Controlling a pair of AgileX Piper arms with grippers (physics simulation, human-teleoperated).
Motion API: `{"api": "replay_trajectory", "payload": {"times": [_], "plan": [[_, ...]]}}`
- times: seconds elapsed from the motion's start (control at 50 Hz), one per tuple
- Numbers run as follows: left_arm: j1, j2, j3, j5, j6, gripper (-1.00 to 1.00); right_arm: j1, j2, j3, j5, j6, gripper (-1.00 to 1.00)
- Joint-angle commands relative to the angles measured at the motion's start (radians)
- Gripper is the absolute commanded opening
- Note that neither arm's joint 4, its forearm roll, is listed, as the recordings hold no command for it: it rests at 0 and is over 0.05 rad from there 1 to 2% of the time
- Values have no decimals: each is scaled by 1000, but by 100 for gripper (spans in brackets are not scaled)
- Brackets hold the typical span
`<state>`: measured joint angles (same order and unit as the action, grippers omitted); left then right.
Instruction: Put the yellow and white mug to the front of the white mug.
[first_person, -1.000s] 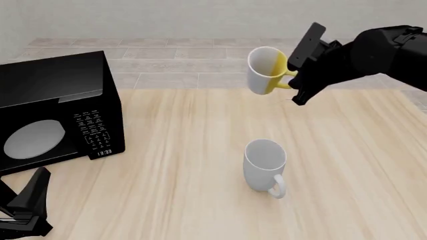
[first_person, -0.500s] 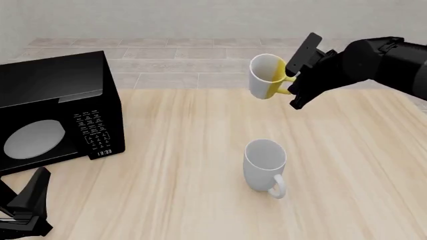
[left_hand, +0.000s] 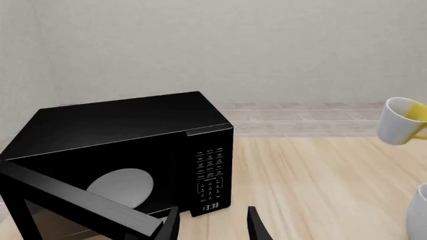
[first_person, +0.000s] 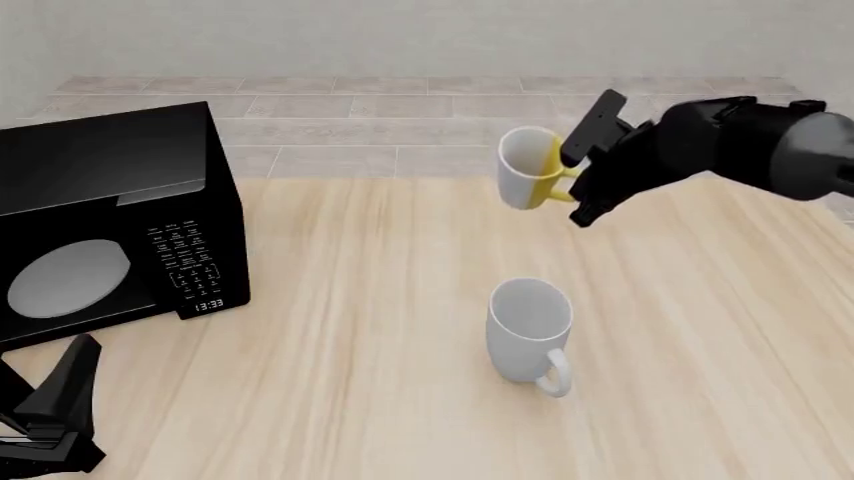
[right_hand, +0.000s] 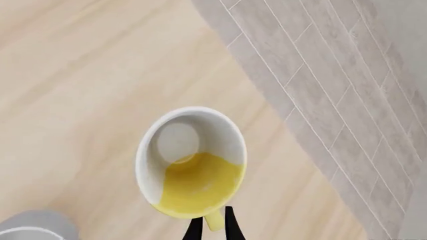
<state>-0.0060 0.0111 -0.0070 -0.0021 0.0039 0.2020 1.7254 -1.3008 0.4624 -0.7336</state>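
1. Yellow and white mug (first_person: 530, 166): small, body split lengthwise, half white, half yellow; yellow loop handle; pale inside w/ yellow showing on one wall in right wrist view (right_hand: 192, 162). Rim up, roughly upright, slight tilt.
2. Position: held in the air over the far edge of the table (first_person: 334, 330), just left of the right gripper (first_person: 577, 172) in front view, handle toward the gripper. Also seen at edge of left wrist view (left_hand: 402, 120).
3. Right gripper: fingers closed tight on the yellow handle; the two thin black fingertips (right_hand: 230, 227) sit either side of it in right wrist view.
4. White mug (first_person: 530, 329): plain all-white, bigger, upright on the table, handle toward the camera side. Below and nearer the camera than the right gripper, well apart from the held mug.
5. Left gripper (first_person: 54, 420): low at near-left corner, beside the microwave (first_person: 114, 225); fingers (left_hand: 171, 227) stand apart, nothing between them.
6. Change vs 1.0 s ago: held mug is a bit lower; right arm has dropped and pulled in toward the mug's side. White mug, microwave, left gripper unchanged.
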Motion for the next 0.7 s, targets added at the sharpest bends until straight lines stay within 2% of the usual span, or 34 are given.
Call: {"api": "replay_trajectory", "payload": {"times": [0.02, 0.7], "plan": [[5, -2, 0, 1, 0, 100, -13, 41, -12, -15, 15, -100], [5, -2, 0, 1, 0, 100, -10, 134, -3, -68, 34, -100]]}}
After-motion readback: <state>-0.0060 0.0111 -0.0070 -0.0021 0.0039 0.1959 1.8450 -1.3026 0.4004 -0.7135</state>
